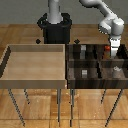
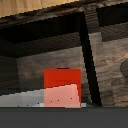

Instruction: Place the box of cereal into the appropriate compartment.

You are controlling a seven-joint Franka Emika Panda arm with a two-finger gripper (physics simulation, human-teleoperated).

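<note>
The box of cereal (image 2: 62,80) is red and fills the low middle of the wrist view, held between my fingers; one grey finger (image 2: 22,98) shows beside it. In the exterior view only a small red-orange sliver of the box (image 1: 107,48) shows next to my gripper (image 1: 114,51). The gripper is shut on the box and hangs low over the far compartment (image 1: 111,55) on the exterior view's right side of the dark divided bin (image 1: 70,70). The wrist view shows that cell's dark wooden walls (image 2: 87,55) and floor below the box.
The large light-wood tray (image 1: 35,62) stands at the exterior view's left, touching the dark bin. Small grey blocks sit in other cells (image 1: 85,72) (image 1: 116,69). The robot's black base (image 1: 56,27) stands behind the bins.
</note>
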